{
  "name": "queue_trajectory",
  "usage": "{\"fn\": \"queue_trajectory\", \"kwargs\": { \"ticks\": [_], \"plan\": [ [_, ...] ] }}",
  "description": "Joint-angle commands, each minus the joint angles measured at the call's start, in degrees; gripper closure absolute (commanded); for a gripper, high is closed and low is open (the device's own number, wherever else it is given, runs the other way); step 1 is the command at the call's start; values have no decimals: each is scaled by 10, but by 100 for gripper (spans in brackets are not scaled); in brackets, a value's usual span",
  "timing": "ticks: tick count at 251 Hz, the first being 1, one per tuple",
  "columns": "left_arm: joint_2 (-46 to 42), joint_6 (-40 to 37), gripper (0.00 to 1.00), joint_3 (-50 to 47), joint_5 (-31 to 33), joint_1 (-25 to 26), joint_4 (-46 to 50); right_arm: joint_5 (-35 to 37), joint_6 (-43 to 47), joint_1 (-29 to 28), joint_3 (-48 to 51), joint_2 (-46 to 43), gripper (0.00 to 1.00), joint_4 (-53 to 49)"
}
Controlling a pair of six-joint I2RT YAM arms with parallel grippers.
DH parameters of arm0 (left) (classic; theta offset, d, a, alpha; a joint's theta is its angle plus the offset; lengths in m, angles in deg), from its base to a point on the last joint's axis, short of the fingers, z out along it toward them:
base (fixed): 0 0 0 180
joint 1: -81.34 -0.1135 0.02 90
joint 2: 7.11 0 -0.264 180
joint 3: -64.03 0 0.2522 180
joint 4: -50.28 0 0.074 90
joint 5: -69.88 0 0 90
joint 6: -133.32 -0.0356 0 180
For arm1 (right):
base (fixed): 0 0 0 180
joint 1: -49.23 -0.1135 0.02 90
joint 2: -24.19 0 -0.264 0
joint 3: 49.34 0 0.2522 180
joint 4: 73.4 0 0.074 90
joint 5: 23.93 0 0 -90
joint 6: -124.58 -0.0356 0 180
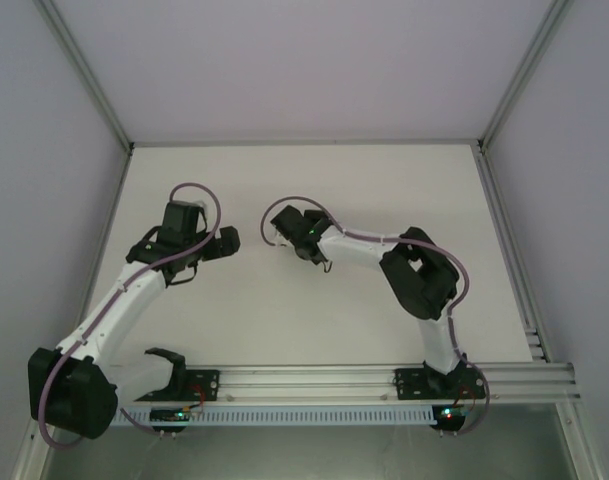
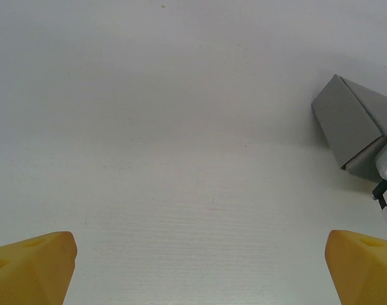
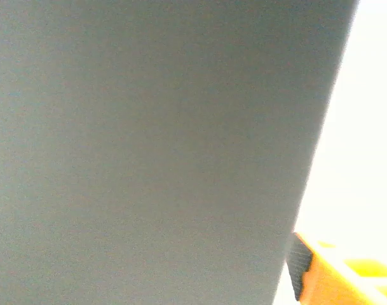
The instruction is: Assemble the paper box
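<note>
Matte plain grey paper box [image 2: 347, 121] (crisp creases, angled faces).

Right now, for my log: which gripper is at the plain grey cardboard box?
The right gripper, its finger beside the box; the left gripper stands open, apart.

paper box [image 2: 349, 124]: thin grey cardboard, matt, smooth, with crisp folds.
counter [image 2: 180, 190]: white, matt, with faint fine ribbing.
left pincer [image 2: 199, 254] fingers [image 2: 34, 270]: yellow plastic, matt, slightly grainy.
right pincer [image 1: 296, 243] finger [image 3: 349, 279]: orange-yellow matt plastic, with a dull dark pad [image 3: 299, 270] at 5 o'clock in the right wrist view.
rail [image 1: 314, 378]: bare grooved metal with a soft sheen, at the counter's 6 o'clock.
</note>
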Motion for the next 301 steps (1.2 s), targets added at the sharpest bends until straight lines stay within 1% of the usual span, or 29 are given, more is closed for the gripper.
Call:
{"fn": "queue_trajectory", "kwargs": {
  "ticks": [1,41,57,82,103,118,134,156,167,185,200,209,219,237,256,267,283,290,301],
  "plan": [
    [-18,8,0,-11,-1,-3,6,3,-96,-34,7,-14,17,-44],
    [-28,9,0,-19,-6,-3,-1,-70,-160,-73,41,-51,2,-107],
    [-29,6,0,-18,-7,-4,-2,-111,-170,-81,48,-68,1,-133],
    [-26,4,0,-15,-14,-4,-5,-181,-173,-81,66,-98,1,-133],
    [-23,4,0,-12,-14,-4,-9,-200,-180,-77,79,-135,1,-122],
    [-23,4,0,-9,2,-4,-12,-218,-199,-63,85,-174,2,-107],
    [-21,-7,0,-8,17,-8,-25,-246,-237,-26,91,-222,1,-92],
    [-13,-26,0,-15,55,-23,-55,-271,-306,59,107,-286,1,-68],
    [-7,-42,0,-23,87,-33,-76,-277,-328,109,136,-316,1,-46],
    [1,-60,0,-51,155,-55,-138,-280,-361,186,178,-358,1,1],
    [7,-81,0,-82,186,-85,-197,-259,-394,250,219,-380,1,51],
    [9,-91,1,-95,191,-104,-221,-255,-409,285,246,-391,1,82],
    [9,-112,0,-112,180,-126,-249,-258,-420,321,282,-402,1,128],
    [9,-149,0,-154,186,-151,-325,-292,-431,379,359,-415,1,232],
    [11,-186,0,-208,206,-158,-422,-316,-452,418,415,-413,1,309],
    [9,-207,0,-241,199,-159,-481,-327,-451,430,440,-406,1,346],
    [13,-209,1,-293,192,-160,-587,-326,-446,437,465,-389,1,397],
    [18,-210,0,-315,182,-162,-635,-331,-434,440,474,-377,1,426],
    [29,-215,1,-343,155,-165,-703,-338,-410,443,475,-360,1,433]
  ]
}}
